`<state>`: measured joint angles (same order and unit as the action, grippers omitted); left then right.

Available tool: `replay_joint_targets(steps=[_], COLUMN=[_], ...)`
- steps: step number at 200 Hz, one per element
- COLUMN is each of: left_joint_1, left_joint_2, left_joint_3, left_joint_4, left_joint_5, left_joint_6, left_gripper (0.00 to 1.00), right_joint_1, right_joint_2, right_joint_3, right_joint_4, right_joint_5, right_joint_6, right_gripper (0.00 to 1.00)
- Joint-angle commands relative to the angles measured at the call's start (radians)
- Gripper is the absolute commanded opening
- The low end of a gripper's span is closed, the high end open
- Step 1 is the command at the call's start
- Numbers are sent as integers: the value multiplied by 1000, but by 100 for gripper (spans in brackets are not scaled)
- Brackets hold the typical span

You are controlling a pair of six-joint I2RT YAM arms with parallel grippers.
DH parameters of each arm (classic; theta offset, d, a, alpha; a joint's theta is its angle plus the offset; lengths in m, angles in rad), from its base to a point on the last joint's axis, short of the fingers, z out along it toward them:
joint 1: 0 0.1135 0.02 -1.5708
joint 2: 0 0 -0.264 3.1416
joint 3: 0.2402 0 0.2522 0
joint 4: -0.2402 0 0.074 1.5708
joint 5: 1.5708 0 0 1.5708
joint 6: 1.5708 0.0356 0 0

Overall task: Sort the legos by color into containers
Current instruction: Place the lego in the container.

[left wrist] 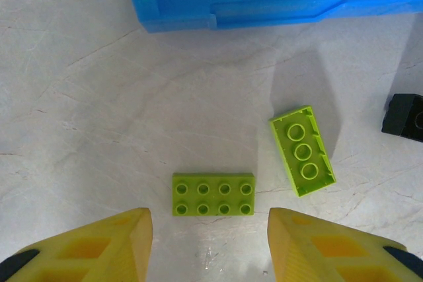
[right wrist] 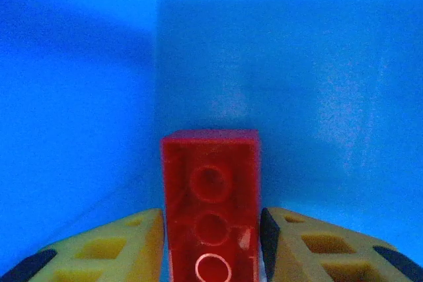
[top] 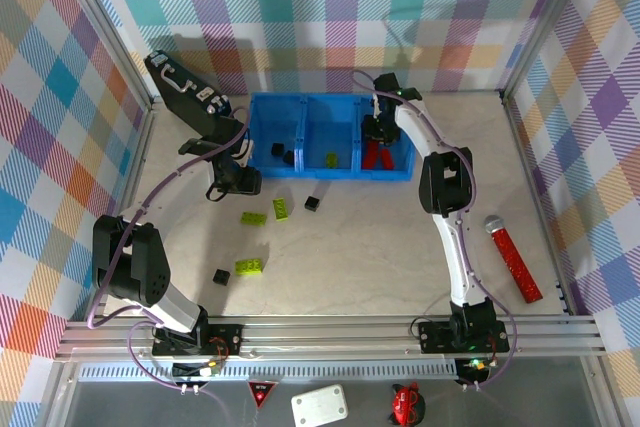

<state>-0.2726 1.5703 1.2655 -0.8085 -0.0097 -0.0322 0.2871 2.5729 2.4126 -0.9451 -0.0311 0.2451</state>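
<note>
Pale marbled bench [top: 400, 247] lay inside plaid walls. Nearest the arm bases, a lime brick [top: 250, 266] and a black brick [top: 221, 276] sat loose. Further on, the left fingers [left wrist: 99, 249] hung apart above a lime two-by-four [left wrist: 213, 195] that lay just ahead of them, not between them. Easing forward and straight down before closing on its short ends looked wise, keeping off the angled lime plate [left wrist: 302, 150] beside it. Farthest, the right fingers [right wrist: 317, 249] were letting go of a red brick [right wrist: 211, 203] low inside the right compartment of the blue tray [top: 330, 97]. Opening that low should keep it from bouncing out.
</note>
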Motion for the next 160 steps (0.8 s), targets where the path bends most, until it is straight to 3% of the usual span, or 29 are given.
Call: replay_joint_targets(steps=[1, 59, 160], left_joint_1=[4, 3, 3], left_joint_2=[5, 1, -2], left_joint_3=[-9, -12, 22], left_joint_4=[-3, -1, -32], left_joint_5=[9, 11, 25], left_joint_6=[9, 5, -26], left_gripper=[49, 49, 49], right_joint_1=[1, 1, 2], right_joint_2=[5, -74, -305], right_joint_3=[34, 18, -185], right_joint_4=[-10, -36, -56], right_joint_5=[-26, -41, -58], right_joint_6=[-19, -14, -9], right_gripper=[47, 50, 53])
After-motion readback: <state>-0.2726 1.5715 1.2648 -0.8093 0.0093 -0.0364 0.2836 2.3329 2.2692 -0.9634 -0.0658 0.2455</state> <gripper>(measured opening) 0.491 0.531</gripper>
